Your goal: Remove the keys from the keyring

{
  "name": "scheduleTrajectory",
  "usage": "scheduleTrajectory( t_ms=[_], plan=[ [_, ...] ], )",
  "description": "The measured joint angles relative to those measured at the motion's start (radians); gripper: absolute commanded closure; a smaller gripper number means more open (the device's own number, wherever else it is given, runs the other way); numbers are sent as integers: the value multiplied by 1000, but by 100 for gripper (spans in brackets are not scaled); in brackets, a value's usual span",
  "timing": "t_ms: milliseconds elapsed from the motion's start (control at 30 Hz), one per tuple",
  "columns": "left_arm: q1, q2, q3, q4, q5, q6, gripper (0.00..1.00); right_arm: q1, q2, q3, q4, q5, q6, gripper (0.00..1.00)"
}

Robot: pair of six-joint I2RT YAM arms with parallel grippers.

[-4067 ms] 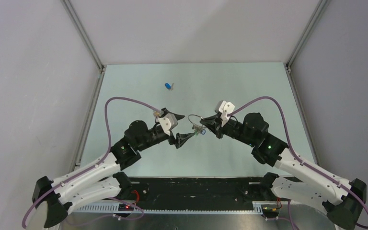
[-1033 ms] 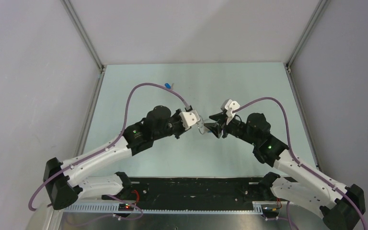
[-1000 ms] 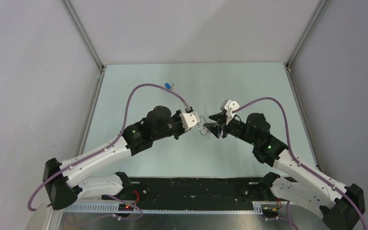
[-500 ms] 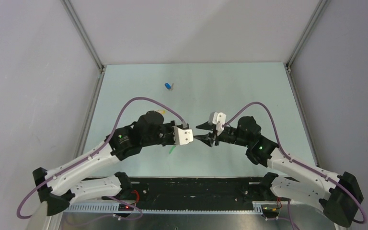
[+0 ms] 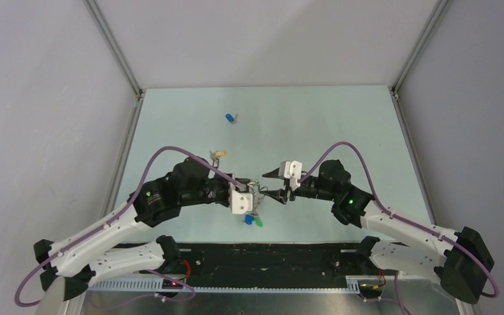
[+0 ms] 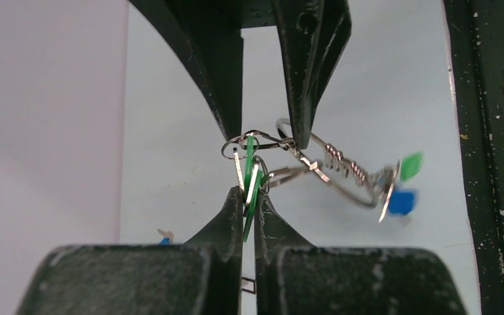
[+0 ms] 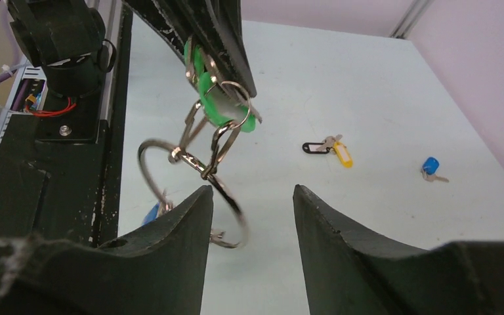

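Note:
My left gripper (image 6: pixel 249 191) is shut on a green-headed key (image 6: pixel 252 177) and carries the whole bunch above the table. From that key the silver wire keyring (image 6: pixel 341 165) hangs out to the side. A blue-headed key (image 6: pixel 403 200) and another green-headed key (image 6: pixel 411 165) dangle blurred at its far end. My right gripper (image 7: pixel 252 190) faces the left one with its fingers apart. The keyring (image 7: pixel 142 157) hangs just in front of them, close to one finger. From above, the left gripper (image 5: pixel 252 197) and right gripper (image 5: pixel 273 185) meet near the table's front.
A loose blue-headed key (image 5: pixel 230 118) lies far back on the pale green table (image 5: pixel 341 131). A yellow-and-black tagged piece (image 5: pixel 218 154) lies left of centre. The black base strip (image 5: pixel 269 256) runs along the near edge, just below the dangling keys.
Both arms have drawn back toward the near edge. The right gripper's fingers have spread wider and let go of the ring, which now swings from the left gripper's key.

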Motion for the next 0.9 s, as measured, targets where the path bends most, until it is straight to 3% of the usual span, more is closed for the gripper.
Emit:
scheduleTrajectory(
  t_ms=[133,200,267,300,367,600,700,900],
  plan=[
    [-6,-5,0,-6,27,25,100,11,11,0,26,-7,-16,46],
    [-7,-7,0,-6,41,34,100,18,18,0,33,-10,-22,52],
    [-8,-10,0,-6,47,41,100,22,25,0,40,-19,-30,65],
    [-8,-12,0,-6,47,43,100,24,29,0,44,-26,-31,79],
    [-8,-13,0,-6,44,44,95,26,34,0,48,-34,-34,98],
    [-9,-14,-2,13,2,41,61,31,34,0,45,-21,-21,100],
    [-9,-25,-18,50,-13,25,56,31,29,0,40,-13,-16,100],
    [-10,-50,-63,109,-30,-13,57,30,8,0,40,1,2,100]
  ],
)
